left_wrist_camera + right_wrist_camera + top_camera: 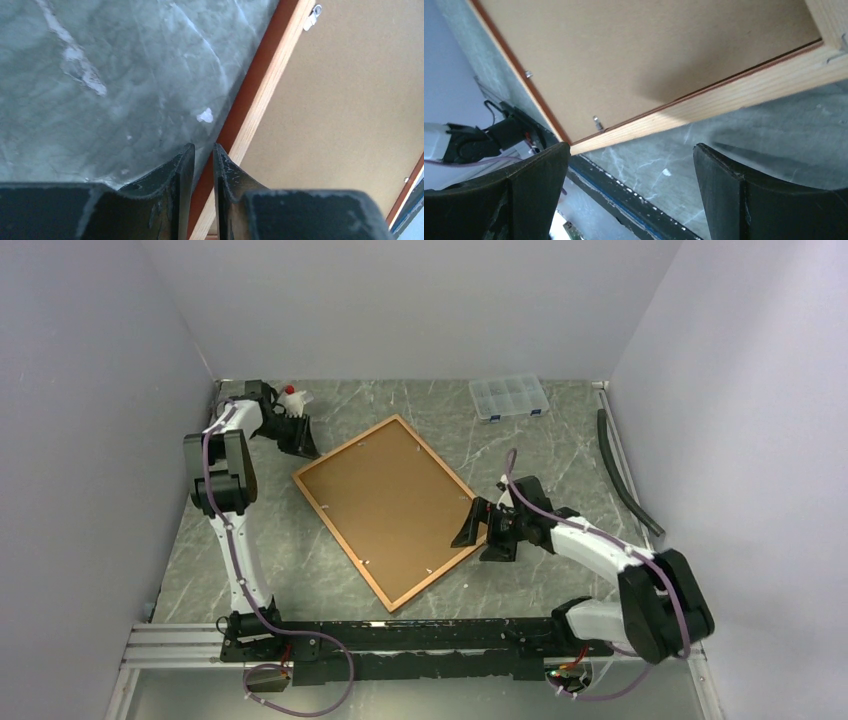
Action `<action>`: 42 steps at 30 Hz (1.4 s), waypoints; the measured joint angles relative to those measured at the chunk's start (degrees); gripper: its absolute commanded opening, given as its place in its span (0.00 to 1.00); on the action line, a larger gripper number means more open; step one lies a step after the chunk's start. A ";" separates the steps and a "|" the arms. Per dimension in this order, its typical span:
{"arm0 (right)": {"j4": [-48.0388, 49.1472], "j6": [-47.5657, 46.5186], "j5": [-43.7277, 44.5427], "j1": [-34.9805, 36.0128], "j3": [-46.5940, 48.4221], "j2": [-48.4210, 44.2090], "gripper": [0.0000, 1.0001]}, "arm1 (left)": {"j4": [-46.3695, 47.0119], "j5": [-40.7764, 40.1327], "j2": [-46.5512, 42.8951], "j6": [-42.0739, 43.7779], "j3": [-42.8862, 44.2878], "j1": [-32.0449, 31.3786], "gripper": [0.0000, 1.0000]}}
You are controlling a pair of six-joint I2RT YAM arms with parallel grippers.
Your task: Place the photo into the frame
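Observation:
The frame (347, 448) lies face down and slanted in the middle of the table, with the brown backing board (390, 505) filling it and small metal tabs along its inner edge. The photo is out of sight. My left gripper (303, 445) hangs just off the frame's far-left corner. In the left wrist view it (204, 150) is shut to a narrow slit with nothing in it, over the frame's reddish border (260, 95). My right gripper (480, 535) is open and empty at the frame's right corner. In the right wrist view it (631, 150) sits beside the wooden border (724, 97).
A small clear compartment box (509, 397) stands at the back right. A black hose (625, 475) runs along the right wall. The black rail (400, 635) carrying the arm bases crosses the near edge. Grey walls close in on three sides.

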 measured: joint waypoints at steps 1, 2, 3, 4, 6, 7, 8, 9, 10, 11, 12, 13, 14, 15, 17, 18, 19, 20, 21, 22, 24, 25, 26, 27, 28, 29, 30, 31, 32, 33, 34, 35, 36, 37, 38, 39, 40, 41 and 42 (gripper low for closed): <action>0.79 -0.11 -0.09 0.00 0.02 2.03 0.97 | 0.15 0.44 -0.50 0.42 -0.94 -0.09 0.25; 1.31 -0.37 -0.09 -0.04 0.17 4.11 0.97 | 0.63 0.72 -1.27 1.05 -2.36 -0.15 0.25; 1.53 -0.63 -0.02 -0.13 0.48 5.81 0.97 | 1.09 0.92 -2.10 1.75 -3.85 -0.22 0.24; 1.64 -0.63 -1.14 -0.42 1.38 7.76 0.97 | 1.16 1.22 -2.86 2.49 -5.29 -0.22 0.24; 1.09 -0.98 -1.25 -0.90 3.74 10.34 0.97 | 2.23 1.14 -5.46 4.70 -9.66 -0.17 0.24; 0.74 -1.31 -1.29 -1.18 4.52 11.21 0.97 | 2.82 0.63 -6.86 6.01 -11.61 0.00 0.23; 0.33 -1.70 -1.16 -1.46 5.44 12.04 0.97 | 3.19 -0.02 -8.41 7.52 -13.92 0.22 0.23; -0.39 -2.32 -0.76 -1.77 6.60 12.90 0.97 | 3.28 -0.55 -9.64 8.92 -15.65 0.37 0.22; -0.96 -3.02 0.04 -2.01 7.74 13.68 0.97 | 3.37 -1.05 -11.02 10.45 -17.59 0.57 0.22; -1.40 -3.76 0.83 -2.27 8.72 14.36 0.97 | 3.26 -1.57 -12.11 11.80 -19.10 0.72 0.22; -1.77 -4.66 1.90 -2.67 9.94 15.21 0.97 | 2.99 -2.05 -13.33 13.46 -20.81 0.85 0.22; -2.16 -5.55 3.06 -3.13 11.17 16.11 0.97 | 2.34 -2.69 -14.64 15.13 -22.51 0.94 0.22; -2.49 -6.54 4.13 -3.56 12.39 17.00 0.97 | 1.46 -3.32 -15.85 16.65 -24.09 0.94 0.22; -2.82 -7.56 5.22 -4.02 13.68 17.94 0.97 | 0.68 -3.63 -16.70 18.01 -25.18 0.94 0.22; -3.08 -9.09 6.88 -4.94 15.78 19.63 0.97 | -1.60 -4.33 -18.62 20.83 -27.85 0.94 0.22; -3.06 -10.08 7.85 -5.57 17.09 20.72 0.96 | -2.82 -4.57 -19.34 21.73 -28.89 0.94 0.23; -3.02 -10.69 8.44 -6.08 17.94 21.46 0.96 | -4.35 -4.63 -19.93 22.67 -29.94 0.94 0.23; -3.02 -11.43 9.18 -6.69 18.97 22.32 0.96 | -5.92 -4.55 -20.35 23.58 -30.77 0.94 0.23; -3.04 -12.07 9.94 -7.23 19.93 22.95 0.96 | -7.85 -4.35 -20.68 24.22 -31.65 0.92 0.24; -3.13 -12.59 10.86 -7.65 20.74 23.37 0.96 | -9.53 -3.87 -20.87 24.96 -32.41 0.85 0.24; -3.34 -13.27 12.79 -8.22 22.29 23.41 0.96 | -13.00 -2.84 -20.98 26.03 -33.97 0.74 0.25; -3.48 -13.51 13.75 -8.28 23.04 23.10 0.96 | -14.43 -2.60 -20.98 26.45 -34.58 0.76 0.25; -3.69 -13.60 14.73 -8.33 23.85 22.75 0.96 | -15.80 -2.54 -20.98 26.69 -35.06 0.94 0.26; -3.87 -13.60 15.52 -8.33 24.68 22.23 0.96 | -17.03 -2.40 -20.98 26.71 -35.19 1.14 0.27; -3.93 -13.57 16.15 -8.31 25.49 21.57 0.96 | -17.62 -2.21 -21.09 26.53 -35.15 1.46 0.28; -3.96 -13.53 16.79 -8.11 26.25 20.83 0.96 | -18.05 -1.99 -21.27 26.23 -34.91 1.99 0.29; -3.98 -13.46 17.44 -7.85 27.02 20.04 0.96 | -18.58 -1.57 -21.35 25.70 -34.21 2.82 0.30; -3.91 -13.25 18.01 -7.45 27.65 19.52 0.95 | -18.91 -1.11 -21.35 24.98 -33.40 3.54 0.31; -3.91 -12.79 18.51 -6.80 28.44 19.06 0.95 | -18.91 -0.15 -21.35 23.74 -31.89 4.74 0.31; -3.74 -12.24 18.67 -5.84 29.35 18.91 0.94 | -18.67 0.68 -21.35 22.91 -30.60 5.49 0.32; -3.19 -11.61 18.67 -4.79 29.99 18.91 0.94 | -18.43 1.84 -21.31 21.66 -29.07 6.29 0.32; -2.05 -10.67 18.49 -3.04 30.75 19.10 0.92 | -18.14 3.15 -21.14 20.41 -27.56 6.99 0.33; -1.11 -9.92 18.18 -1.46 31.30 19.50 0.91 | -17.79 4.59 -20.79 19.26 -26.38 7.34 0.33; -0.39 -8.94 17.99 0.70 32.46 20.48 0.89 | -17.27 5.99 -20.26 18.18 -25.49 7.48 0.32; 0.44 -8.00 17.51 3.08 34.32 22.25 0.88 | -16.92 7.23 -19.56 17.29 -24.90 7.41 0.32; 1.60 -7.21 16.74 5.44 36.54 24.61 0.87 | -16.52 8.33 -18.53 16.46 -24.41 7.17 0.31; 2.95 -6.23 15.91 7.98 39.39 27.67 0.87 | -16.09 9.22 -17.35 15.69 -24.22 6.86 0.30; 4.76 -5.05 14.75 10.69 42.80 31.58 0.87 | -15.58 10.29 -15.56 14.71 -24.20 6.40 0.29; 6.03 -4.31 14.01 12.15 44.92 34.34 0.87 | -15.41 10.56 -14.60 14.32 -24.22 6.21 0.28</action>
